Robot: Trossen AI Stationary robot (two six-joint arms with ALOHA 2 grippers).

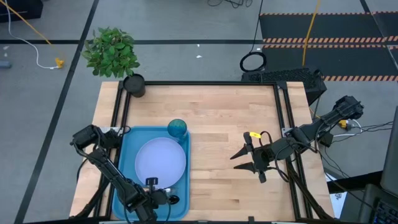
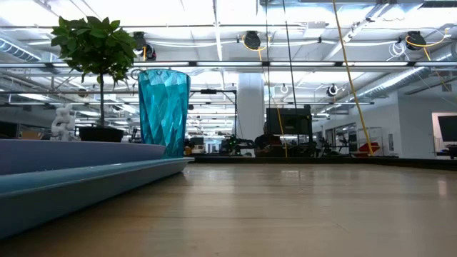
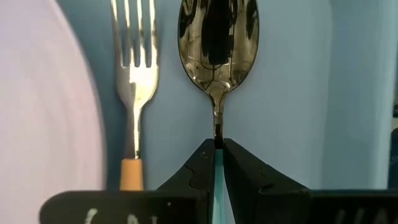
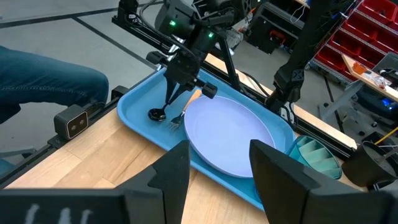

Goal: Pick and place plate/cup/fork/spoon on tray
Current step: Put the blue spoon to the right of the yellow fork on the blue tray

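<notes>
The blue tray (image 1: 127, 155) lies at the table's left. On it are the pale plate (image 1: 160, 163), the teal cup (image 1: 177, 129) upright at its far right corner, and the orange-handled fork (image 3: 134, 74) beside the plate. My left gripper (image 3: 217, 149) is at the tray's near right corner, shut on the spoon (image 3: 217, 43), which lies next to the fork. My right gripper (image 1: 242, 160) is open and empty over the bare table right of centre, its fingers (image 4: 171, 171) pointing toward the tray. My left gripper pinches the spoon's light blue handle (image 3: 217, 186) between its two fingers, just behind the neck. The fingers slant down from above and lie along the spoon (image 4: 169, 99). The dark bowl (image 4: 156, 114) points away from the fingers and is down at the tray floor, beside the fork's tines.
A potted green plant (image 1: 112, 53) stands at the table's far left corner. Bare wood (image 1: 230, 118) spreads between the tray and my right gripper. A person's leg (image 4: 43, 81) shows beyond the table's near left side.
</notes>
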